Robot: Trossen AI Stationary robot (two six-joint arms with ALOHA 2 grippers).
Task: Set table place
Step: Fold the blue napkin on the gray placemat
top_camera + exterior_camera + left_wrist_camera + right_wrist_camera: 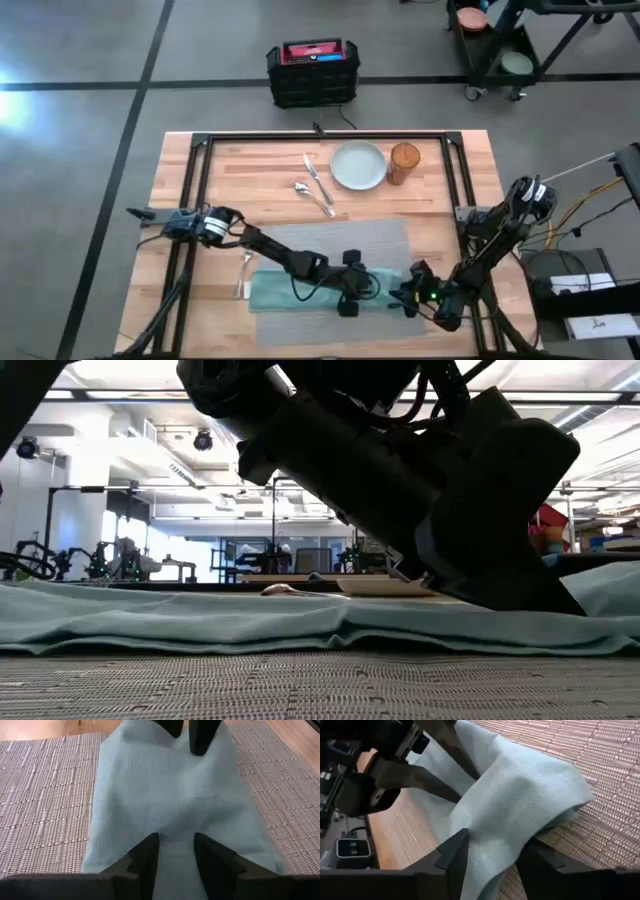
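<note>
On the left of the tabletop (pixel 270 165), a fork (pixel 244 272) lies on bare wood just beside the middle of the grey placemat's left edge. The teal napkin (pixel 290 292) is spread across the placemat's middle, its left end reaching past the mat toward the fork. The left end effector (pixel 350 297) is low over the middle of the napkin; in its wrist view its two dark fingers (pixel 146 857) stand apart, with cloth showing flat between them. Farther right, the right end effector (pixel 408 297) meets the napkin's right end, and its wrist view shows its fingers (pixel 455 851) standing open around a raised fold of the teal cloth, lifted off the woven mat. On the far side of the tabletop, just beyond the mat, lie a spoon (pixel 311 195) and a knife (pixel 317 176), then a pale plate (pixel 358 165) with an amber glass (pixel 404 162) just beside it.
</note>
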